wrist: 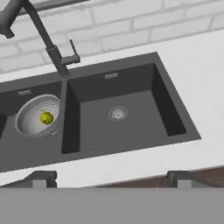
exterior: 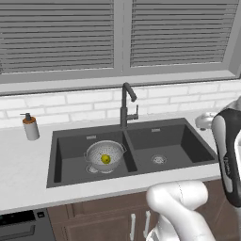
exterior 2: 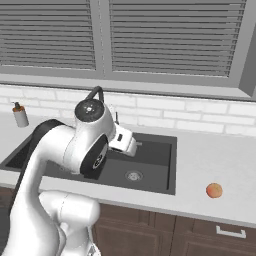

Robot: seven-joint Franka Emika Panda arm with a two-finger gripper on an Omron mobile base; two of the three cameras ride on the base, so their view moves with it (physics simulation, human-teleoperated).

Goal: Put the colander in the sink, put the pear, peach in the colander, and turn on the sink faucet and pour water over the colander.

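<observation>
Left base view: colander (exterior: 104, 156) standing in left basin of sink (exterior: 136, 149), pear (exterior: 106, 159) inside.

Right base view: peach (exterior 2: 214, 190) alone on worktop (exterior 2: 220, 165) near front edge; could roll off if nudged. Plenty of free room around.

Hand view: claw (wrist: 110, 178) released, wide, above front rim.

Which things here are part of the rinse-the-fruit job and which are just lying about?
For the job:
- colander, standing in the left basin of the sink
- pear, inside the colander
- peach, on the counter right of the sink
- sink faucet, no water running
- claw, open, holding nothing

Lying about:
- soap pump bottle, on the counter left of the sink
</observation>
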